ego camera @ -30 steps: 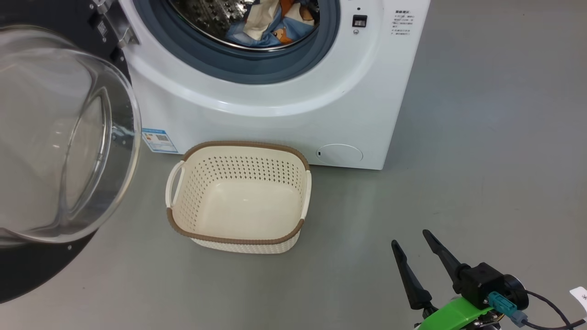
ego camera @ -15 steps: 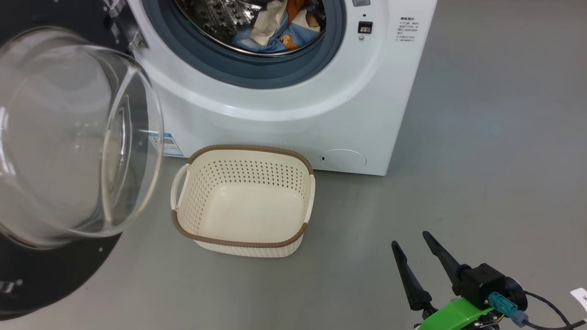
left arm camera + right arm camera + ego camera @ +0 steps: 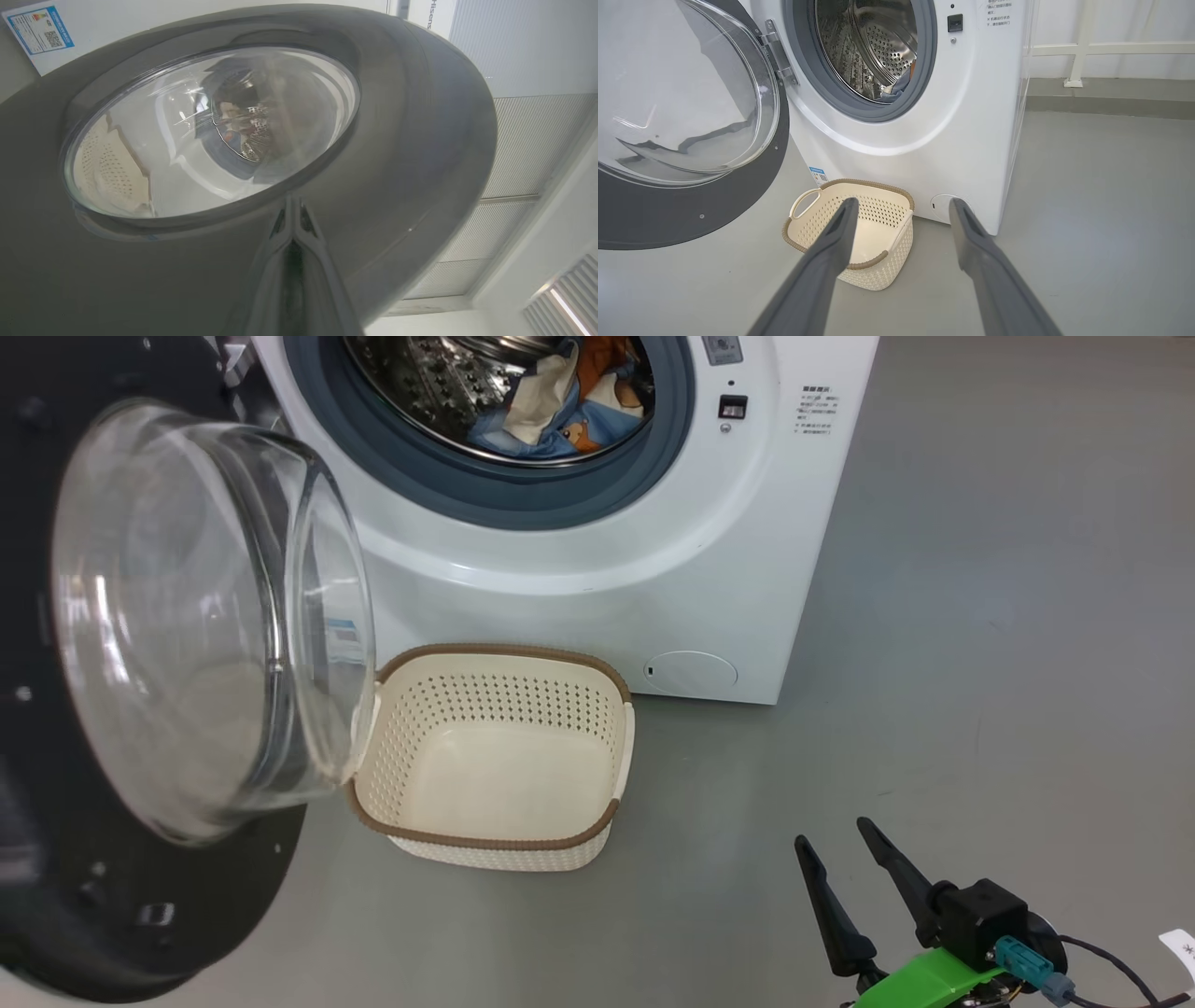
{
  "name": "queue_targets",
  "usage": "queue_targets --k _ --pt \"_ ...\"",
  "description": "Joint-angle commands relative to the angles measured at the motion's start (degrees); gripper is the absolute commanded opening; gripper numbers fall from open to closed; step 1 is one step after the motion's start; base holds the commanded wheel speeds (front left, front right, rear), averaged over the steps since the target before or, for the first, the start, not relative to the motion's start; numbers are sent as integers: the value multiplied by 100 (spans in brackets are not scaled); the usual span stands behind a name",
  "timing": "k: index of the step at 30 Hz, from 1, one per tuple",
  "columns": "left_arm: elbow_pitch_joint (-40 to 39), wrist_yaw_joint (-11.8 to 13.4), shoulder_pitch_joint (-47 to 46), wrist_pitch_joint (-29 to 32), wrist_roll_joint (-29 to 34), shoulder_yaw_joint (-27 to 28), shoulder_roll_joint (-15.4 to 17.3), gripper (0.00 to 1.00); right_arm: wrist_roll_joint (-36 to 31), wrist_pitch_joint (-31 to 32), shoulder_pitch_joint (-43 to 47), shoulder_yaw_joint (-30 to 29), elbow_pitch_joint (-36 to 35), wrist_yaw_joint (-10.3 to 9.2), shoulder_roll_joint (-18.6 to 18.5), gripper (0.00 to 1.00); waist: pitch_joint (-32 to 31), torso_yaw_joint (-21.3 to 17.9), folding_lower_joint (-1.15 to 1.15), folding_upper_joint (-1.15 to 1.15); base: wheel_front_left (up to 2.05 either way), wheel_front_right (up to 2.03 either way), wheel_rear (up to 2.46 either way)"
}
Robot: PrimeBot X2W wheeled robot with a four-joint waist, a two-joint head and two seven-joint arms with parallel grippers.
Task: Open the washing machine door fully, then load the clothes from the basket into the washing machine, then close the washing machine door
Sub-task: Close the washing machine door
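The large round glossy black washing machine door (image 3: 201, 616) with its clear bulging glass window stands swung out from the big white front-loading washing machine (image 3: 597, 551), hinged at the opening's 9 o'clock side. In the left wrist view the left gripper (image 3: 292, 207) has its 2 dark fingers pressed together with nothing between them, and their tips meet the door's dark outer ring (image 3: 420, 116) at 4 to 5 o'clock of the window. The light blue cartoon-print and cream clothes (image 3: 560, 415) lie inside the steel drum. The small cream-white perforated plastic basket (image 3: 509, 651) with the brown woven-look rim sits on the grey floor (image 3: 980, 663) just in front of the machine, its left handle behind the glass bowl. The right gripper (image 3: 832, 833) hangs at 4 o'clock of the basket, well apart from it, its 2 fingers spread wide and holding nothing
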Motion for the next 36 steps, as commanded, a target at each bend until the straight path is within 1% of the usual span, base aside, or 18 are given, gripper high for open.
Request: queue_targets --k 1,8,15,20,22,23,27,33,36 --pt "-401 -20 55 147 -67 67 83 0 48 -28 -68 184 -110 16 7 100 5 -18 0 0 0 0 0" --pt "-1080 79 337 279 -151 -196 -442 0 114 -28 -148 231 -103 16 7 100 90 -145 0 0 0 0 0" --pt "-1541 31 409 375 -193 -553 -983 0 191 -28 -192 248 -109 16 7 100 210 -413 0 0 0 0 0" --pt "-1905 -18 411 181 4 -798 -1292 0 235 -28 -233 235 -129 16 7 100 300 -691 0 0 0 0 0" --pt "-1941 -23 399 151 22 -848 -1331 0 239 -28 -247 230 -137 16 7 100 325 -754 0 0 0 0 0" --pt "-1983 -34 366 82 55 -939 -1391 0 248 -28 -273 214 -152 16 7 100 371 -878 0 0 0 0 0" --pt "-2011 -58 216 -119 113 -1080 -1474 0 275 -28 -313 213 -184 16 7 100 475 -1147 0 0 0 0 0" --pt "-2027 -72 -165 -569 168 -1221 -1537 0 321 -28 -348 207 -214 16 7 100 621 -1535 0 0 0 0 0" --pt "-2029 -73 -315 -654 147 -1339 -1547 0 329 -28 -356 165 -231 16 7 100 686 -1707 0 0 0 0 0"
